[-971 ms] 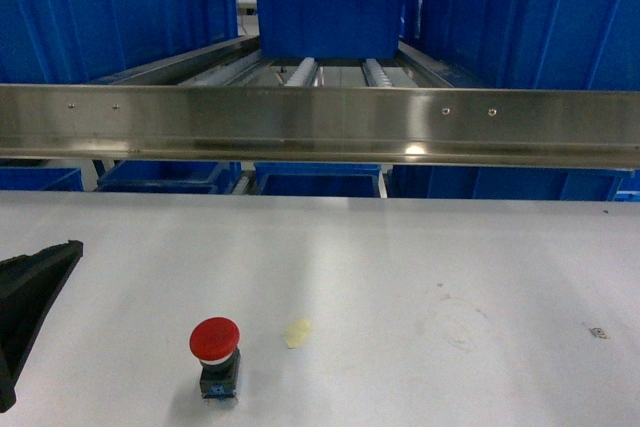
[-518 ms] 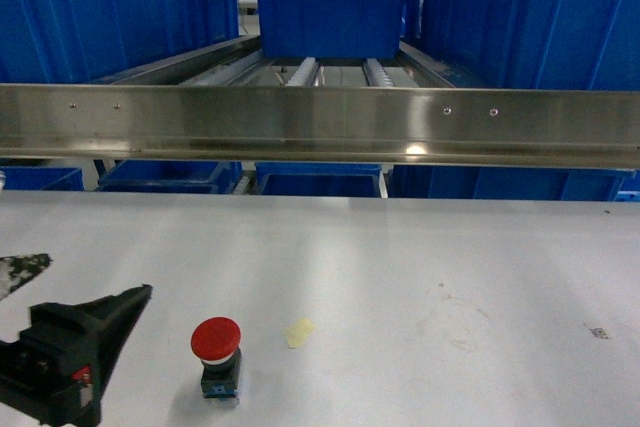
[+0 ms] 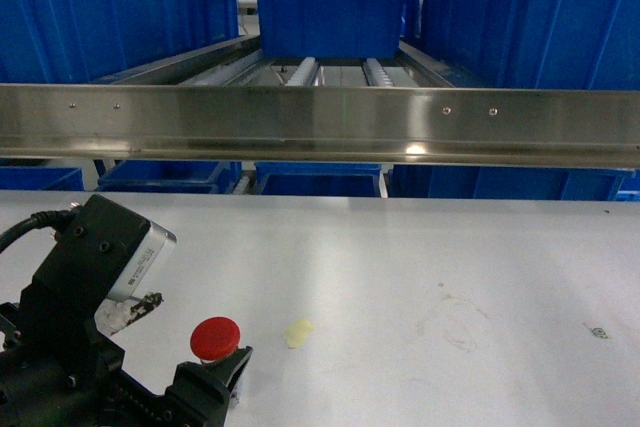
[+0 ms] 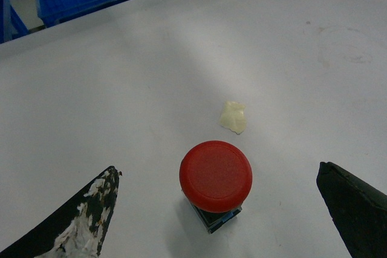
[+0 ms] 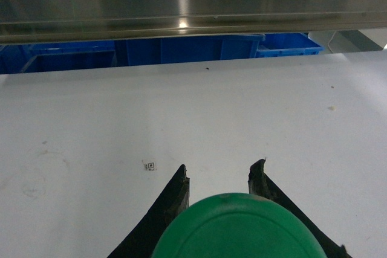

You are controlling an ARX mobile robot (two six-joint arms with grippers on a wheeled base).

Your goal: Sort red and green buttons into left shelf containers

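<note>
Left gripper (image 4: 217, 209) spread, fingers flanking upright red button (image 4: 215, 176) at lower centre; right gripper (image 5: 219, 179) pinching green button (image 5: 239, 228).

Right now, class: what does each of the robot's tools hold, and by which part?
The right tool holds a green button, fingers either side of its body. The left tool holds nothing: open astride the red button.
</note>
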